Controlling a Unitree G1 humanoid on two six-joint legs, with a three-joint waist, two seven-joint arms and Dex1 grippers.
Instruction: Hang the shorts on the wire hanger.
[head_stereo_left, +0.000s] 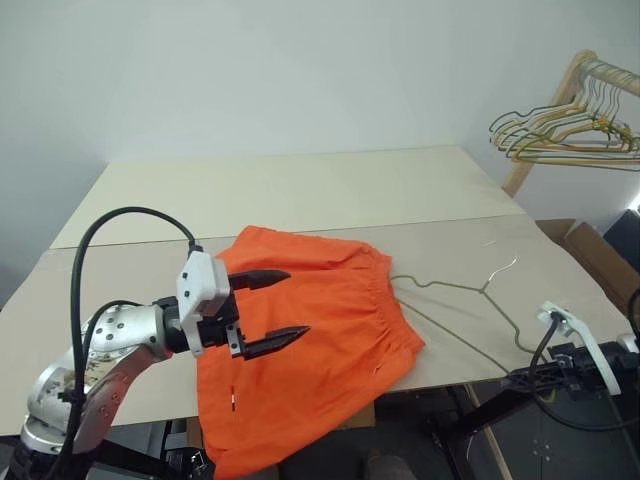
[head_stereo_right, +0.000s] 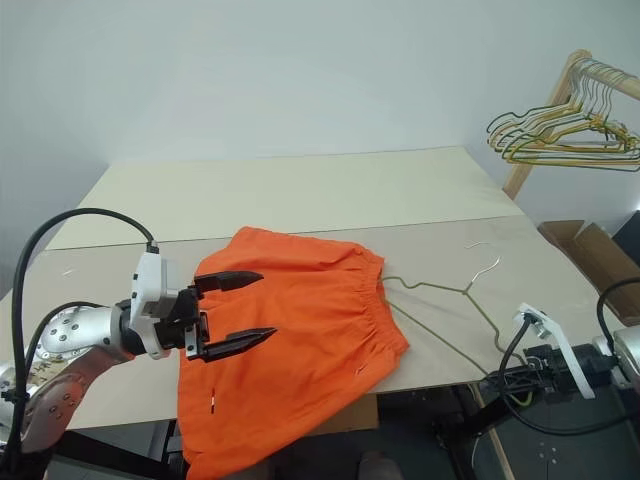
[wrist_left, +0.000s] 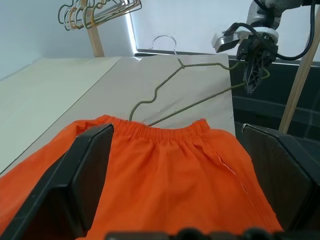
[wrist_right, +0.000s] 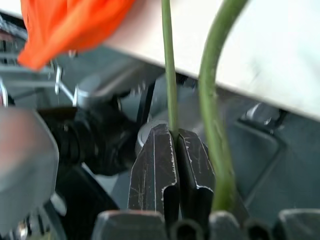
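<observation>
The shorts (head_stereo_left: 310, 340) lie spread on the table (head_stereo_left: 300, 190) at the middle of its near edge, waistband toward the table's right side. The leg end hangs over the near edge. A small white mark sits on the fabric near that hanging hem.

The hanger (head_stereo_left: 470, 300), held up at its right end, is just right of the shorts, between the waistband and the table's right edge. Its hook points toward the far right corner. The wire's left end reaches the waistband and seems to slip under or into it. Its right shoulder runs past the near right edge of the table.

The left end effector (head_stereo_left: 270, 310) hovers over the left part of the shorts, pointing toward the hanger. Its two black fingers stand wide apart with nothing between them.

The right end effector (wrist_left: 252, 75) is at the table's near right corner. In the right wrist view its fingers (wrist_right: 155, 170) are pressed together on one thin strand of the hanger wire, and a second strand passes just beside them.

A wooden rack (head_stereo_left: 560, 110) with bunched hangers (head_stereo_left: 560, 135) stands beyond the far right corner.
</observation>
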